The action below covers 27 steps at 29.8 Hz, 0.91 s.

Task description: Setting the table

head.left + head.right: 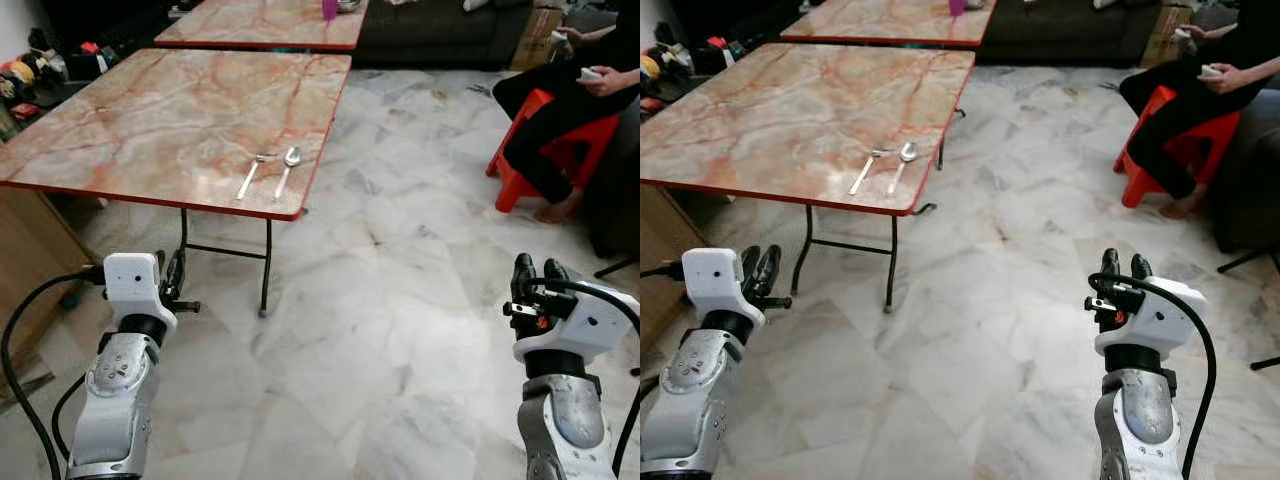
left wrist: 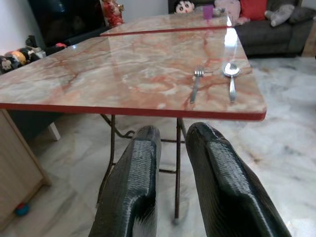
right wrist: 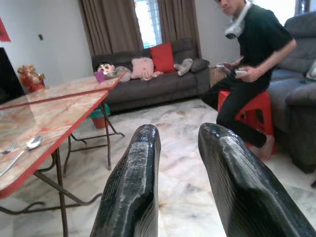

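The marble-topped desk [image 1: 150,120] with its red edge stood ahead of the robot and toward its left, and serves as the landmark here. On the desk, close to its near right corner, a fork [image 1: 249,177] and a spoon [image 1: 287,167] lay side by side, just apart, handles pointing toward the near edge, the spoon nearer the desk's right edge. A second desk [image 1: 262,22] of the same kind stood behind the first, its far end cut off by the frame; a small purple cup [image 2: 208,11] sat on it, too small to make out further.

The left gripper [image 2: 170,163] hung in front of the desk's near edge, a little above the height of its top, holding nothing; its fingers [image 2: 136,173] stood slightly parted with a narrow gap between them. The right gripper [image 3: 177,168] hung well to the right of the desk over the marble floor [image 1: 400,300], also holding nothing, its fingers [image 3: 133,177] a little apart.

Well to the right of the desk a person [image 1: 570,100] in dark clothes sat on a red stool [image 1: 545,150], partly cut off in the eye views, holding something small in the hands that could not be identified. Beyond the far desk stood a dark sofa [image 3: 158,84] with cushions and soft toys
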Available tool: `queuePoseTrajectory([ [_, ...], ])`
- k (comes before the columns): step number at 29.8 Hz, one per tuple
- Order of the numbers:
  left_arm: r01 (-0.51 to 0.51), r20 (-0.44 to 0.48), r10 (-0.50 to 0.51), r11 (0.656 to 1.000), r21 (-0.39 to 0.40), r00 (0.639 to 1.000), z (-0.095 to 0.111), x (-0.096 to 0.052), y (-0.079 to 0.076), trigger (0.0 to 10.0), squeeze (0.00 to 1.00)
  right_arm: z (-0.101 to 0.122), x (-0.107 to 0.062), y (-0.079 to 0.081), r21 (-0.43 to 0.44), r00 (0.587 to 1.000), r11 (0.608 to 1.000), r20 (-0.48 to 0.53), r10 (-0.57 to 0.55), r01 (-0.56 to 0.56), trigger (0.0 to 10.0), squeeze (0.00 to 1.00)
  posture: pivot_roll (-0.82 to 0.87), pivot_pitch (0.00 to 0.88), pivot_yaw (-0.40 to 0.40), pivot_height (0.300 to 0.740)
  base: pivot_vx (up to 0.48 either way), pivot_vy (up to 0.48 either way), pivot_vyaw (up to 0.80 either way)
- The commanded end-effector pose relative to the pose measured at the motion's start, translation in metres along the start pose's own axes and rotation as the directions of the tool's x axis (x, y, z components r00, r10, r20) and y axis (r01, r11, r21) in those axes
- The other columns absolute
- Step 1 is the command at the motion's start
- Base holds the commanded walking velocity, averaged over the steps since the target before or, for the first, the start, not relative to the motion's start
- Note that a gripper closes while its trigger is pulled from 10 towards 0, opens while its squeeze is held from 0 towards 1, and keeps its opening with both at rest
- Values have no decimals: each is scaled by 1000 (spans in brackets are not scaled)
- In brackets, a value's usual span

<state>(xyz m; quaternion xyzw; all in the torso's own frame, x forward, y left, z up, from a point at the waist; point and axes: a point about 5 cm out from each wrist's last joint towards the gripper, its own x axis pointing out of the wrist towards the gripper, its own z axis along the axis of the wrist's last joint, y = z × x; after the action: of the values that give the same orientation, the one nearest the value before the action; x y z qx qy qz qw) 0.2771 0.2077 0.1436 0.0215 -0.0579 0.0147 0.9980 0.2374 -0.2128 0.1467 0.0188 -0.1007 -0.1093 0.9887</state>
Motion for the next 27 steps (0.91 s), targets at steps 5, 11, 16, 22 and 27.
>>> queuePoseTrajectory([
  [5, 8, 3, -8, 1000, -1, 1000, 2, 2, 0, 10000, 0, 0, -2, -2, 6, 1000, 1000, -4, -14, 14, 10000, 0, 50, 70, 60, 740, 0, 378, 0],
  [11, 11, 7, -11, 1000, -3, 1000, 3, 3, -1, 10000, 0, 0, -2, -2, -1, 1000, 1000, -1, -10, 10, 10000, 0, 51, 73, 58, 740, 0, 361, 0],
  [16, 24, 24, -24, 1000, 16, 999, 4, 3, -4, 10000, 0, 1, 0, -1, 0, 1000, 1000, 7, -5, 5, 10000, 0, 48, 72, 55, 740, 0, 0, 0],
  [22, 39, 24, -39, 999, -4, 999, 5, 4, -7, 10000, 0, 1, 1, 1, 2, 1000, 1000, 8, 0, 0, 10000, 0, 49, 69, 56, 740, 0, 0, 0],
  [27, 45, 23, -45, 999, 2, 999, 5, 4, -7, 10000, 0, 0, 1, 1, -3, 1000, 1000, 7, 3, -3, 10000, 0, 46, 65, 56, 740, 0, 0, 0],
])
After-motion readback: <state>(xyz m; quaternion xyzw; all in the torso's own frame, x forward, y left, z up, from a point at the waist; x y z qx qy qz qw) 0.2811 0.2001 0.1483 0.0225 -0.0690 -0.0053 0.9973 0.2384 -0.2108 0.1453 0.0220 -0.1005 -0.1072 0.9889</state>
